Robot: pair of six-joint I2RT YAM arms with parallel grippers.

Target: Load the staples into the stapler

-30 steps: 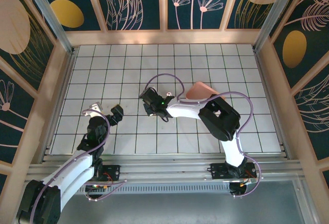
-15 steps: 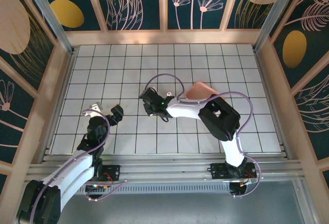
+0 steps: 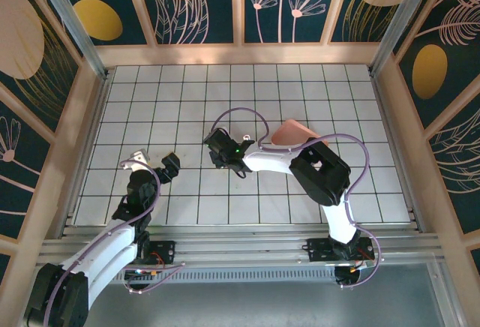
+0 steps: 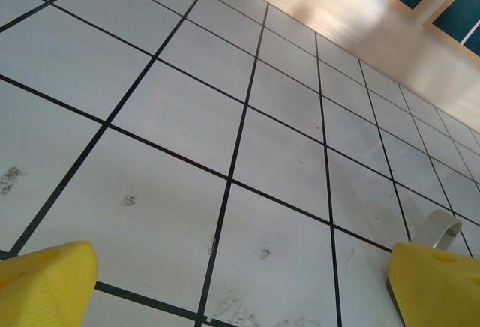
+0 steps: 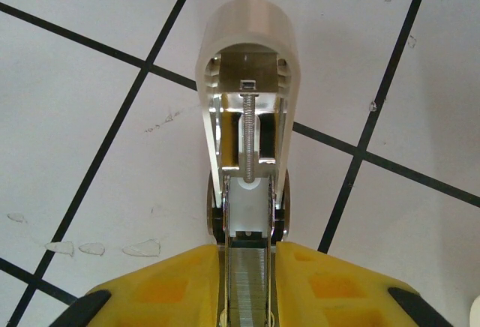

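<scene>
The stapler [image 5: 247, 27] lies flipped open on the white tiles, its whitish cover stretched away from me with the spring rod showing. The staples [image 5: 248, 271], a silvery ribbed strip, lie in the stapler's grey metal rail. My right gripper [image 5: 248, 297] straddles that rail, its yellow fingers [image 5: 165, 289] a hair off either side, narrowly open and gripping nothing. In the top view the right gripper [image 3: 219, 148] sits mid-table and covers the stapler. My left gripper [image 3: 155, 162] hangs above the table at the left, wide open, with bare tile between its yellow fingertips [image 4: 45, 282].
A pink tray [image 3: 289, 130] lies just behind the right forearm. Wooden rails and patterned walls [image 3: 240, 53] fence the tiled floor on three sides. Open tiles stretch across the back and far left. A small whitish curved piece [image 4: 439, 226] shows by the left gripper's right finger.
</scene>
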